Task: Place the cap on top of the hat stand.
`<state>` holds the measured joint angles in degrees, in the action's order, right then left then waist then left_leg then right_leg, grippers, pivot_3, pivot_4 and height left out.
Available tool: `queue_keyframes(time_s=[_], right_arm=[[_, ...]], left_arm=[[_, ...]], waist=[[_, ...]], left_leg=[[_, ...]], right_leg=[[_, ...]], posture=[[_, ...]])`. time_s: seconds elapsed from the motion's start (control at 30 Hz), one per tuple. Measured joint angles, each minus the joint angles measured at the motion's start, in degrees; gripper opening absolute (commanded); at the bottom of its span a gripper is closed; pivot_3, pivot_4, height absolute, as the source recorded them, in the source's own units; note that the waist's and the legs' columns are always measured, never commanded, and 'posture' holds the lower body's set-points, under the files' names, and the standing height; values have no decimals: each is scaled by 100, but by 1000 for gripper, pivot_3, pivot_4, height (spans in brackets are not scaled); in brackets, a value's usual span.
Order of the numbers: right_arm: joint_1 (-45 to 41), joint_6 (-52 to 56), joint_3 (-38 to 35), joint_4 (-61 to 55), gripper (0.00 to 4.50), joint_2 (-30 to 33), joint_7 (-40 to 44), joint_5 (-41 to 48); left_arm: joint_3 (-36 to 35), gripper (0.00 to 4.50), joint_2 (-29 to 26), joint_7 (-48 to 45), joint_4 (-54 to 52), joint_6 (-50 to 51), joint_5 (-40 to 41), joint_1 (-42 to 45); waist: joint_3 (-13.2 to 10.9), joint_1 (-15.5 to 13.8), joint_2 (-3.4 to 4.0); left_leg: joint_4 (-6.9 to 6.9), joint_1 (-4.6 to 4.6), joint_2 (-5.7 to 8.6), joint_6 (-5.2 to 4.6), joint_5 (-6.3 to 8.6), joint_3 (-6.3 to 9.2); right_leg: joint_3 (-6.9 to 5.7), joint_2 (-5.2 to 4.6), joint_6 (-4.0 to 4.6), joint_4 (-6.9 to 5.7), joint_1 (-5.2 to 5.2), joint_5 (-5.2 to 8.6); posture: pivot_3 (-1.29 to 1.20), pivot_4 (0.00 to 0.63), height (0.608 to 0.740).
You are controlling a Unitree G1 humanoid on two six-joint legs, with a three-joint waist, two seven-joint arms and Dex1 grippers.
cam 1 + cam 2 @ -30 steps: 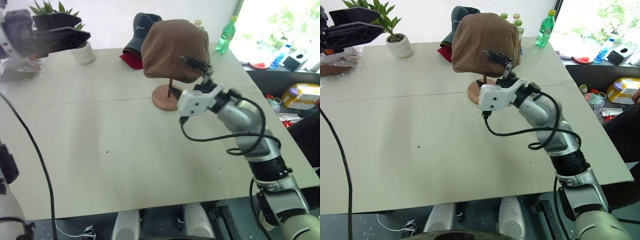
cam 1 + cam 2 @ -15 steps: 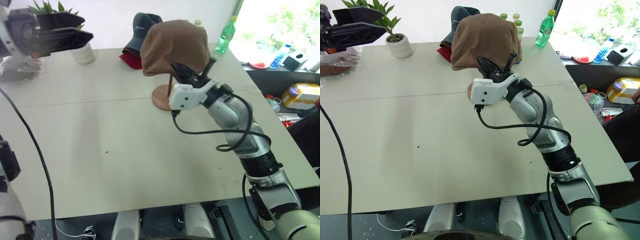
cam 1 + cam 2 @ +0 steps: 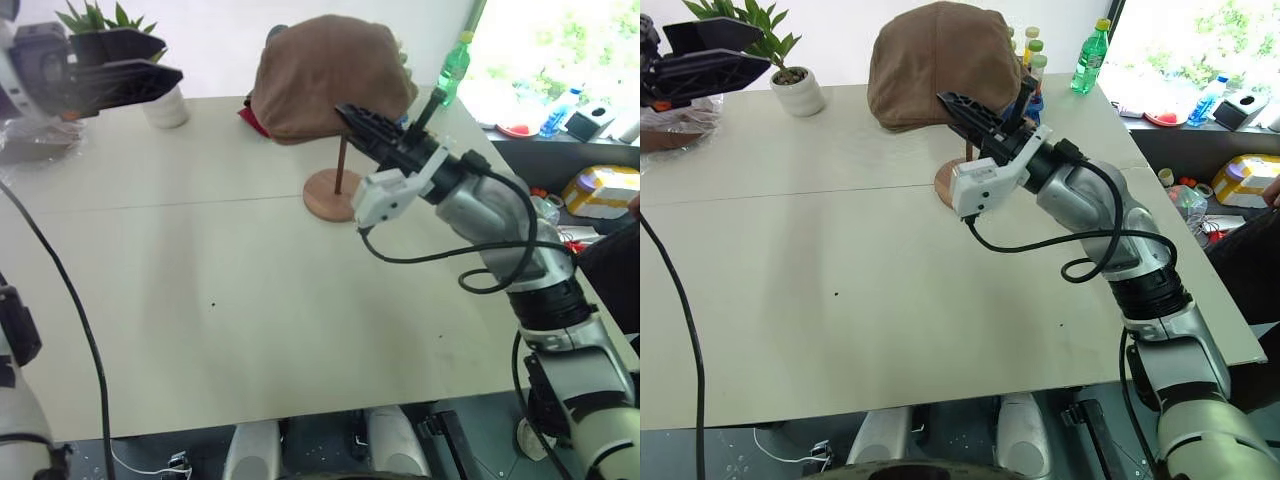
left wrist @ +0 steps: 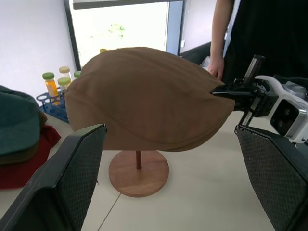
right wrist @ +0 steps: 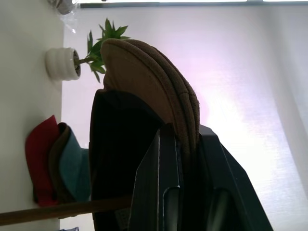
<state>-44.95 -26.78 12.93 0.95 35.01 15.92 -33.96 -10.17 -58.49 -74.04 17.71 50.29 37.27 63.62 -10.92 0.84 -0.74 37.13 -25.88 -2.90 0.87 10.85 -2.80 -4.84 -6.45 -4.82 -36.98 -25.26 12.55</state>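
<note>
Brown cap (image 3: 330, 80): soft, light, floppy; best pinched at brim edge, as right hand (image 3: 385, 130) now clenched there, above hat stand (image 3: 338, 190). Left hand (image 3: 120, 70) released.

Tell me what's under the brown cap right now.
Under the cap stand the hat stand's thin rod and round base on the table. The stand's top disc is hidden by the cap. The right gripper pinches the cap's rim.

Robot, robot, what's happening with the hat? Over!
Right gripper shut on cap rim. Cap over stand. Left gripper open, off aside. Nothing in the way.
</note>
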Motion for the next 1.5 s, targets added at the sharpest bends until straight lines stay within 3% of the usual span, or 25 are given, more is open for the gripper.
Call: queue_keyframes(time_s=[0.3, 0.4, 0.53, 0.8, 0.93, 1.07, 1.2, 1.3, 1.4, 1.5], right_arm=[[25, -458, 5, 865, 34, -39, 68, 313], [81, -361, 4, 849, 1125, -107, 271, 594], [254, -138, 4, 793, 3220, -186, 479, 813], [704, 841, -550, -541, 3220, -136, 1077, 1929], [1262, 2021, -1203, -1724, 3220, 583, 2181, 3682], [1294, 3499, -1945, -2269, 3220, 1478, 3111, 5339], [1141, 5248, -2589, -2019, 3220, 2464, 4142, 7072], [601, 6564, -2794, -1194, 3220, 3133, 4807, 8067], [227, 7078, -2678, -273, 3220, 3727, 5541, 8160], [-161, 7206, -2307, 478, 3220, 3892, 6058, 7902]], left_arm=[[-59, 4500, -15, 91, -214, 41, 71, -68], [-99, 4500, -39, 111, -215, 47, 74, -89], [-140, 4500, -72, 127, -215, 48, 74, -92], [-133, 4500, -97, 95, -223, 44, 69, -112], [-128, 4500, -191, 10, -200, 24, 40, -240], [-119, 4500, -227, -99, -174, -66, -2, -254], [-74, 4500, -299, -214, -79, -153, -71, -260], [28, 4500, -374, -370, -45, -220, -144, -258], [54, 4500, -533, -590, 24, -253, -201, -264], [83, 4500, -614, -731, 40, -360, -282, -268]], waist=[[-2, 8, -2], [-2, 7, -2], [-2, 0, -2], [-2, -22, -3], [-4, -34, -6], [-6, -29, -6], [-8, -28, -8], [-12, -26, -3], [-12, -20, -4], [-12, -6, -3]], left_leg=[[-2, 0, 0, 0, 0, 0], [-2, 1, 0, 0, 0, 0], [-1, 0, 0, 0, 0, 0], [0, 1, 0, 0, 0, 0], [-1, 2, 0, -1, 0, 1], [-2, 22, -2, 0, 1, 0], [-6, 33, -2, -1, 3, -1], [-9, 33, -2, -3, 6, -7], [-16, 29, -2, -10, 13, -10], [-21, 22, -2, -13, 16, -20]], right_leg=[[0, 0, -3, 0, -1, -2], [0, 0, -3, 0, 0, -2], [0, 0, -3, 0, 1, -2], [0, 0, -4, 0, 5, -2], [0, -1, -4, 2, 6, -2], [0, -2, 14, 2, 18, 9], [0, -5, 19, 9, 28, 11], [-1, -12, 24, 22, 27, 11], [-2, -12, 32, 45, 25, 17], [-1, -16, 28, 60, 20, 17]], posture=[[0, 150, 728], [0, 150, 728], [0, 150, 728], [0, 150, 728], [0, 150, 728], [0, 150, 728], [0, 150, 728], [0, 150, 728], [0, 150, 728], [0, 150, 728]])
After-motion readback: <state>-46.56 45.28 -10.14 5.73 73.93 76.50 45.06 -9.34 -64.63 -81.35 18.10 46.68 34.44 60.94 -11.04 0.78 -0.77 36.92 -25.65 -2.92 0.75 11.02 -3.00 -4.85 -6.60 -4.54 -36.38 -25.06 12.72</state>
